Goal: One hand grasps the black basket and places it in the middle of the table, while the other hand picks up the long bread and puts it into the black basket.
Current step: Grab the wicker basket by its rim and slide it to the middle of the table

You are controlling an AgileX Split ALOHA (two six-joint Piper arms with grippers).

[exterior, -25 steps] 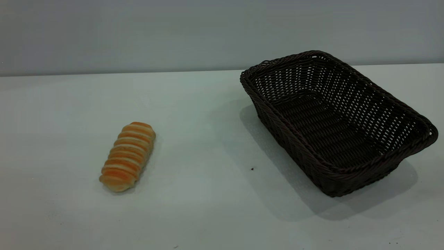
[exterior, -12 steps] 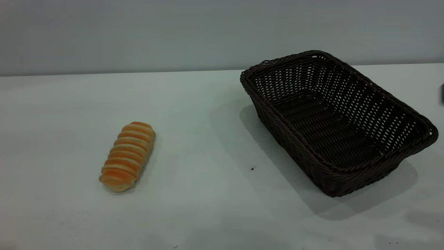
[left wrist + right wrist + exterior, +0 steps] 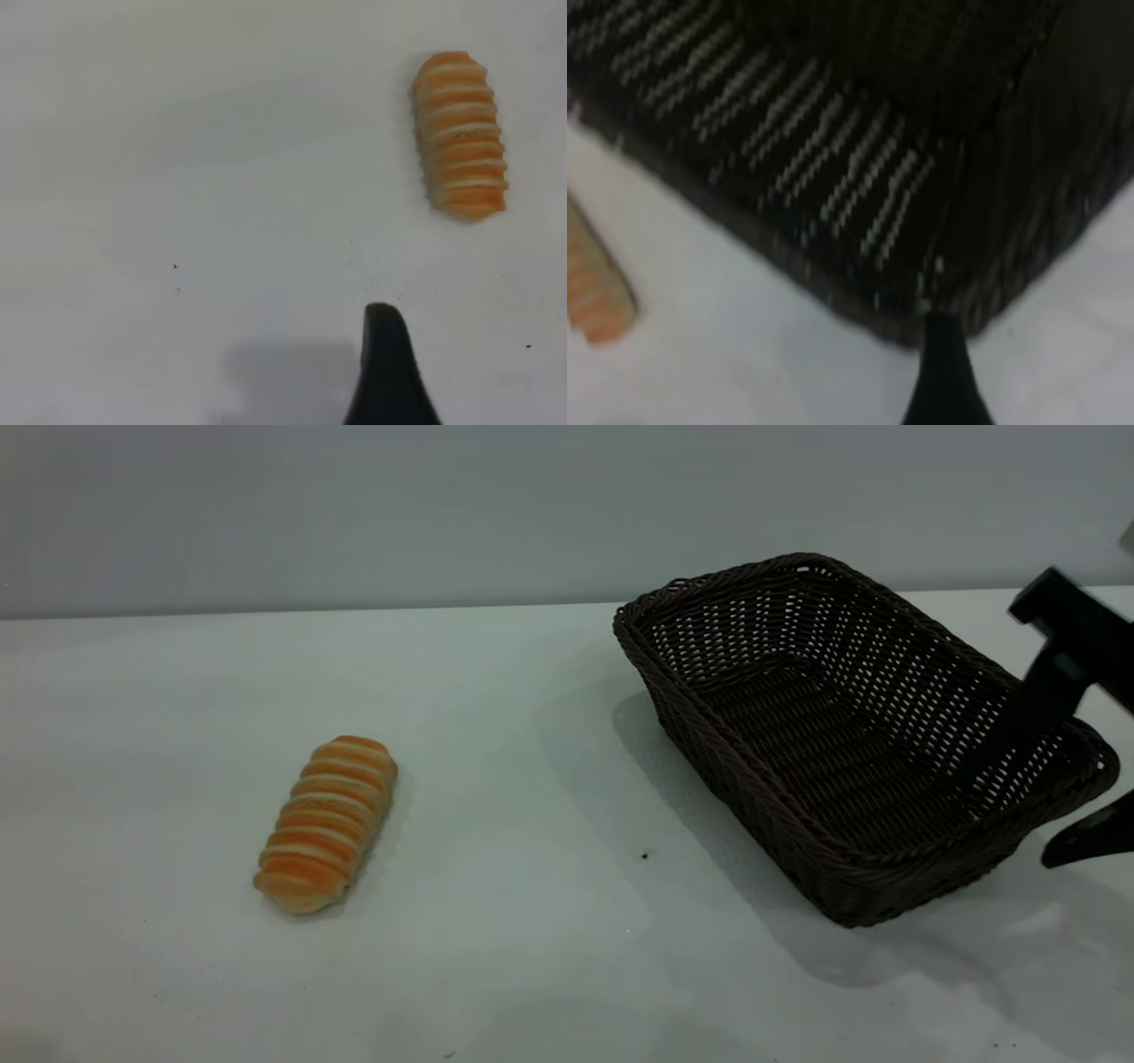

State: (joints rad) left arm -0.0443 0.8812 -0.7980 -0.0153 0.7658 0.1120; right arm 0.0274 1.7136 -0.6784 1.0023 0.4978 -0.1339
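Note:
The black basket stands empty on the right side of the table. The long bread lies on the table at the left, far from the basket. My right gripper comes in from the right edge, open, with one finger inside the basket's right end and the other outside it, astride the rim. In the right wrist view one finger is at the basket's corner, and the bread's end shows. My left gripper is out of the exterior view; its wrist view shows one finger above the table, apart from the bread.
A grey wall runs behind the table's far edge. Bare tabletop lies between the bread and the basket, with a tiny dark speck in front of the basket.
My right gripper has come into the exterior view from the right edge and reached the basket's right end. The basket and the bread have not moved.

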